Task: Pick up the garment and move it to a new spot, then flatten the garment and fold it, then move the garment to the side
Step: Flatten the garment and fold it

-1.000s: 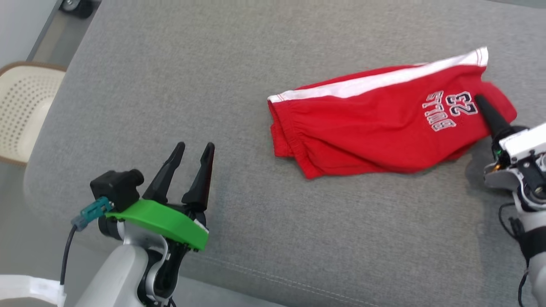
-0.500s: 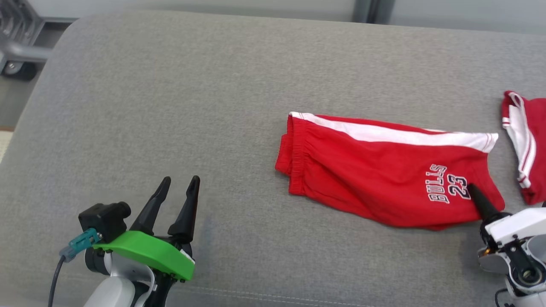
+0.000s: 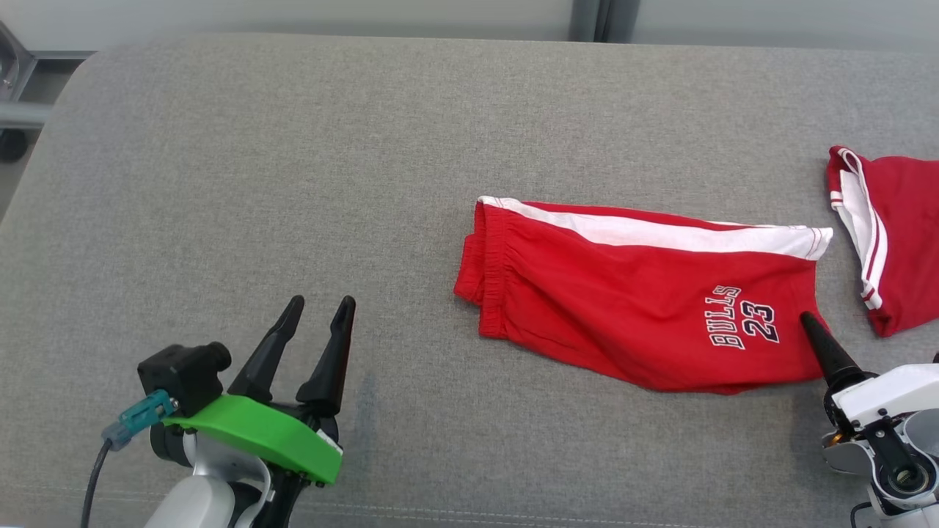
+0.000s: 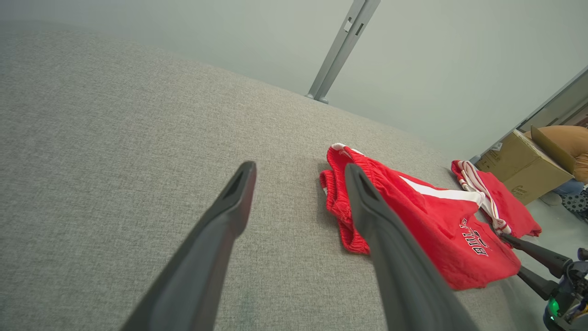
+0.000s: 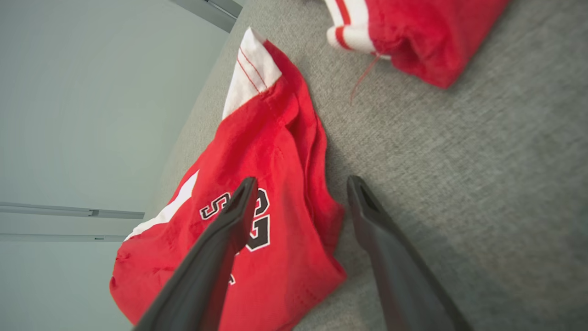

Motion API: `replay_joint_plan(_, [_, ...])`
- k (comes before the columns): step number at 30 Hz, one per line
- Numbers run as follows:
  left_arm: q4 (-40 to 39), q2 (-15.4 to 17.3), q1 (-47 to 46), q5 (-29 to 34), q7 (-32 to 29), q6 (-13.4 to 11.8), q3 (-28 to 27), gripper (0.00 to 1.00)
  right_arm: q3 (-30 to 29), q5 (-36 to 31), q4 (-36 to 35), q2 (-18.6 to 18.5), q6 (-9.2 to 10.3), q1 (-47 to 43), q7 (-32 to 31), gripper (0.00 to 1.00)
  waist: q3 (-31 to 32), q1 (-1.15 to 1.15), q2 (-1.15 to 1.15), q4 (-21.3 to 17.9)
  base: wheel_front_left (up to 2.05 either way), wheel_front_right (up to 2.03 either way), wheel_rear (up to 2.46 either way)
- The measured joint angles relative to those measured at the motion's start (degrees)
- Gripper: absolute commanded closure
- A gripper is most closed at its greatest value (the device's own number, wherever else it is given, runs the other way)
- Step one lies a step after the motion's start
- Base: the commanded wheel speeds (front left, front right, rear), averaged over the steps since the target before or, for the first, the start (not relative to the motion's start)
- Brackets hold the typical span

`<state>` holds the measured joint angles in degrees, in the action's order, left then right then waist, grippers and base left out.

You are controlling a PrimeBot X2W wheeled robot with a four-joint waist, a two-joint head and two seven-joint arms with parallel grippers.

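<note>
- Grey upholstery [image 3: 293, 147] carries red shorts [image 3: 631, 308], long axis running left-right.
- Right gripper [image 5: 298, 184], jaws wide, sits at their lower-right corner (the nearer arm).
- Left gripper [image 3: 323, 302], jaws wide and empty, lower left.

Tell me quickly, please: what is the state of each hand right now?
Left hand: open, holding nothing, above the grey cushion.
Right hand: open, gripping nothing; one finger lies over the red Bulls shorts, the other beside them.

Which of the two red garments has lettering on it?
The red shorts nearer the middle, printed BULLS 23; the red garment at the right edge shows just striped trim.
</note>
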<state>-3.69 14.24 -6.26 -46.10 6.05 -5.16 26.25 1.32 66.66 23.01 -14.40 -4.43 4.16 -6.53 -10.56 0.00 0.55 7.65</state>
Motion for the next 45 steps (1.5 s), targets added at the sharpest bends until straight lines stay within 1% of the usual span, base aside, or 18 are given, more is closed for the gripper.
replay_joint_plan(5, [-0.83,0.32,0.01,0.25,-0.47,-0.25,-0.11,0.00,1.29,-0.99,1.05,-0.35,0.08,1.45,-0.07,0.00,-0.87,0.00,0.00,0.59,0.00,0.00,0.00])
replay_joint_plan(6, [-0.86,0.34,0.03,0.40,-0.47,-0.36,-0.15,0.00,1.76,-1.48,1.27,-0.59,0.19,2.03,-0.21,0.12,-0.98,0.00,0.00,0.70,0.00,0.00,0.00])
replay_joint_plan(7, [-0.93,0.36,0.03,0.42,-0.48,-0.40,-0.16,0.00,2.31,-2.14,1.45,-0.89,0.49,2.64,-0.36,0.20,-1.05,0.00,0.00,0.80,0.00,0.00,0.00])
replay_joint_plan(8, [-1.03,0.37,0.04,0.42,-0.53,-0.40,-0.18,0.00,2.77,-2.85,1.56,-1.23,0.51,3.09,-0.60,0.22,-1.10,0.00,0.00,0.88,0.00,0.00,0.00])
replay_joint_plan(9, [-1.13,0.37,0.04,0.42,-0.54,-0.40,-0.18,0.00,3.24,-3.45,1.70,-1.69,0.51,3.49,-0.92,0.29,-1.14,0.00,0.00,0.94,0.00,0.00,0.00])
replay_joint_plan(10, [-1.24,0.37,0.04,0.42,-0.55,-0.41,-0.18,0.00,3.85,-4.24,1.78,-2.33,0.51,3.77,-1.29,0.61,-1.16,0.00,0.00,1.01,0.00,0.00,0.00])
replay_joint_plan(11, [-1.30,0.36,0.05,0.42,-0.69,-0.41,-0.16,0.00,4.38,-4.92,1.88,-2.99,0.51,3.94,-1.65,0.88,-1.16,0.00,0.00,1.08,0.00,0.00,0.00])
replay_joint_plan(12, [-1.30,0.35,0.05,0.42,-0.99,-0.41,-0.11,0.00,4.75,-5.53,1.91,-3.69,0.49,3.99,-1.68,1.00,-1.11,0.00,0.00,1.17,0.00,0.00,0.00])
replay_joint_plan(16, [-1.82,0.26,0.11,0.42,-1.03,-0.43,-0.15,0.00,5.70,-8.80,0.76,-7.22,0.47,5.62,-2.20,1.00,-1.03,0.00,0.00,1.63,0.00,0.00,0.00])
replay_joint_plan(21, [-2.01,-0.45,0.16,0.40,-1.04,-0.49,-0.10,0.00,6.45,-13.15,-4.83,-12.50,0.27,10.35,-2.58,1.00,-0.71,0.00,0.00,2.28,0.00,0.00,0.00])
replay_joint_plan(24, [-2.01,-0.87,0.18,0.38,-1.04,-0.49,0.07,0.00,7.37,-14.51,-7.22,-13.76,0.22,11.22,-3.28,1.00,-0.54,0.00,0.00,2.69,0.00,0.00,0.00])
replay_joint_plan(27, [-1.98,-1.16,0.47,0.26,-1.04,-0.49,0.19,0.00,10.71,-17.15,-10.35,-14.86,-0.37,11.81,-5.16,1.00,-0.24,0.00,0.00,3.47,0.00,0.00,0.00])
replay_joint_plan(31, [-1.91,-1.36,1.14,-0.05,-1.03,-0.51,0.12,0.00,18.47,-21.26,-13.92,-14.35,-1.11,11.90,-9.22,1.00,0.14,0.00,0.00,4.66,0.00,0.00,0.00])
replay_joint_plan(34, [-1.79,-1.60,1.75,-0.08,-1.03,-0.68,0.21,0.00,22.61,-21.90,-15.08,-11.73,-1.11,12.96,-11.47,1.00,0.36,0.00,0.00,5.40,0.00,0.00,0.00])
replay_joint_plan(40, [-2.00,-2.40,1.77,-0.11,-1.04,-0.68,1.08,0.00,27.11,-22.98,-15.48,-7.19,-1.10,16.08,-14.86,1.00,0.14,0.00,0.00,6.85,0.00,0.00,0.00])
replay_joint_plan(43, [-2.01,-2.42,1.77,-0.12,-1.04,-0.68,1.20,0.00,28.46,-24.32,-14.57,-5.99,-0.68,17.13,-16.45,1.00,-0.11,0.00,0.00,7.66,0.00,0.00,0.00])
replay_joint_plan(44, [-2.00,-2.46,1.77,-0.14,-1.04,-0.68,1.20,0.00,28.80,-24.55,-14.03,-5.77,-0.29,17.61,-17.01,0.98,-0.21,0.00,0.00,7.94,0.00,0.00,0.00])
replay_joint_plan(45, [-1.99,-2.48,1.77,-0.25,-1.04,-0.68,1.20,0.00,29.06,-24.98,-13.57,-5.63,0.05,18.08,-17.39,0.84,-0.31,0.00,0.00,8.21,0.00,0.00,0.00])
